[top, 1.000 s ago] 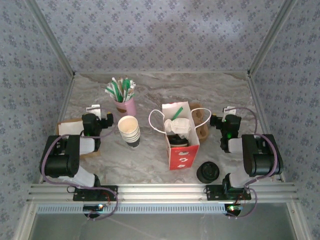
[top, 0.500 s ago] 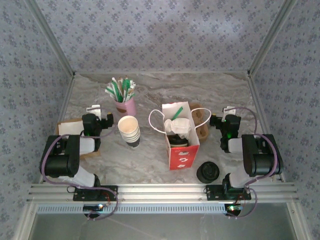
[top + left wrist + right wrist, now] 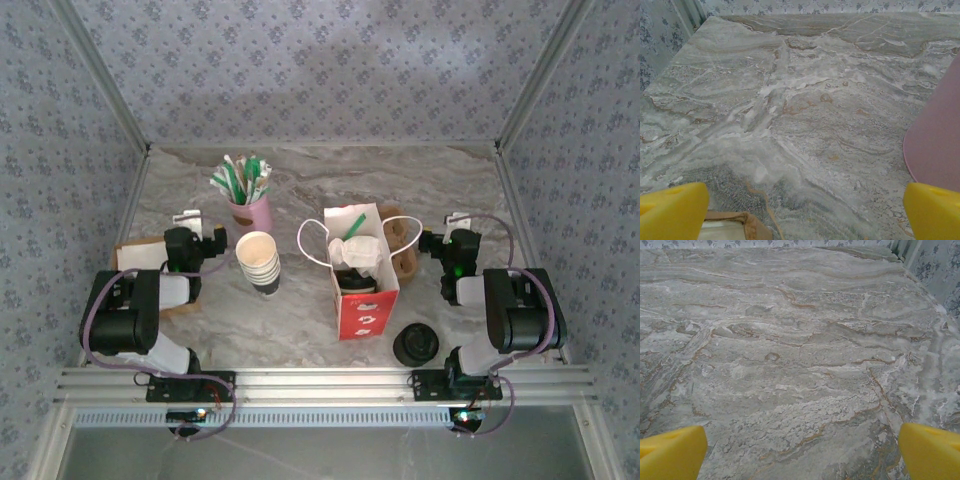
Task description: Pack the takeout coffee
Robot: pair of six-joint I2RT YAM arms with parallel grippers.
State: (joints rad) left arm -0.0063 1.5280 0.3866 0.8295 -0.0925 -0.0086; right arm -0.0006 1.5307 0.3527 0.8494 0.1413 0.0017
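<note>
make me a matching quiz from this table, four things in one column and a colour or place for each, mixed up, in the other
Things:
1. pink cup
2. cup stack
3. lids
4. red bag

Descriptions:
a. black, front right
b. white handles, in the middle
c. holds straws
d. white, striped, just in front of the pink cup

Pairs: 1-c, 2-d, 3-a, 4-b

a staged robot test booth: grey floral-print walls, silver aluminium frame rails, and a grey marble-pattern tabletop.
</note>
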